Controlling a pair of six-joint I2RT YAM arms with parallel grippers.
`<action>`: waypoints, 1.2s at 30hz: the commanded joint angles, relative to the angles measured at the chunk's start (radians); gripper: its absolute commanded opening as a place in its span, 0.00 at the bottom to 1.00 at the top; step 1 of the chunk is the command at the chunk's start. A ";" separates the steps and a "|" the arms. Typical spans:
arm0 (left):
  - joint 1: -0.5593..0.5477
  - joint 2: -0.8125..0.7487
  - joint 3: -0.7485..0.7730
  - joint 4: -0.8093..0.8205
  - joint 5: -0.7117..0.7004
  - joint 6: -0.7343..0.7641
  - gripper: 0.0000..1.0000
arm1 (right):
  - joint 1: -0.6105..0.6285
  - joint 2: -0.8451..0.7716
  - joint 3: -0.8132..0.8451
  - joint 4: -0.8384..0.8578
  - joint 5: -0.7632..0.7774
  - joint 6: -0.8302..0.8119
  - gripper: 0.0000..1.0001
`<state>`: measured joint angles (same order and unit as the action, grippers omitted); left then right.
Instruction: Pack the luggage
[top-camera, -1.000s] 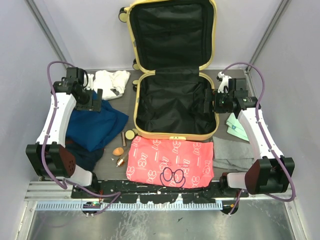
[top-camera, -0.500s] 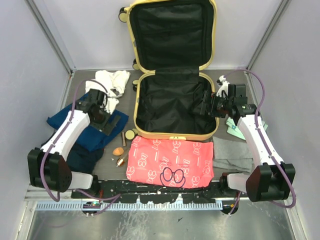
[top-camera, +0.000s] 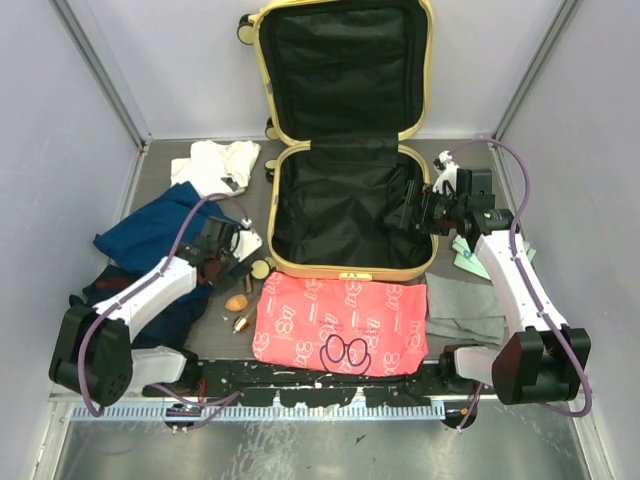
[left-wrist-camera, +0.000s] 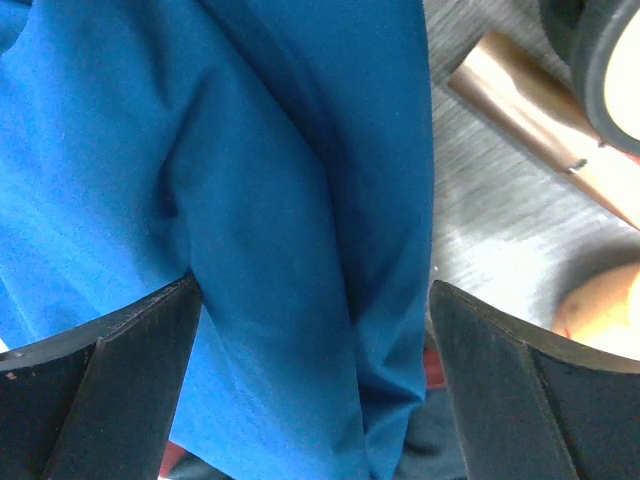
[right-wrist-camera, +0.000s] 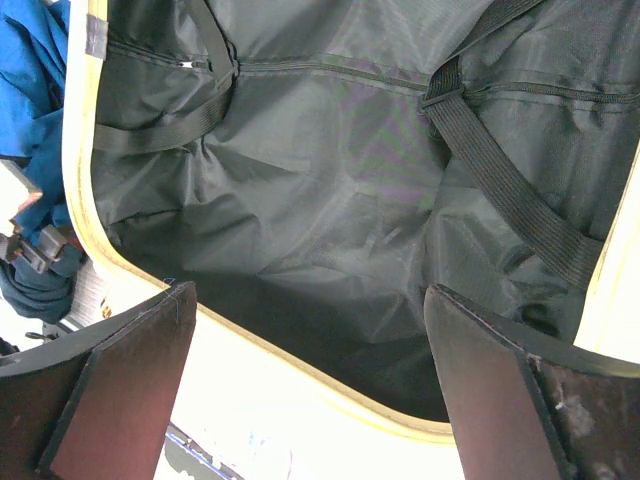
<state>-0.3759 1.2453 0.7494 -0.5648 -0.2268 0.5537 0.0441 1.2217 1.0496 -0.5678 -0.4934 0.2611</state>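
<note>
While weighing the next move, note the luggage (top-camera: 350, 270) open on the table (top-camera: 258, 210), long axis running away from the arms. Find left pincer (top-camera: 222, 258) wide, empty, over blue cloth (top-camera: 150, 230) just left of it; right pincer (top-camera: 408, 215) wide at its right rim.

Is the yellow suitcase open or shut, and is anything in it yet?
Open and empty: the luggage has its lid raised at the back, and only bare black lining shows inside.
</note>
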 joint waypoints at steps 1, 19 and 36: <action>-0.048 0.034 -0.082 0.307 -0.183 0.106 0.98 | 0.005 -0.023 0.011 0.039 -0.013 -0.006 1.00; -0.070 0.221 0.001 0.329 -0.320 0.040 0.31 | 0.005 -0.018 0.053 -0.006 0.023 -0.071 1.00; 0.212 0.238 0.660 -0.322 0.240 -0.418 0.00 | 0.005 -0.004 0.067 -0.003 0.024 -0.054 0.98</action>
<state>-0.2428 1.4582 1.2434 -0.7612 -0.1955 0.2871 0.0441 1.2217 1.0622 -0.5922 -0.4698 0.2050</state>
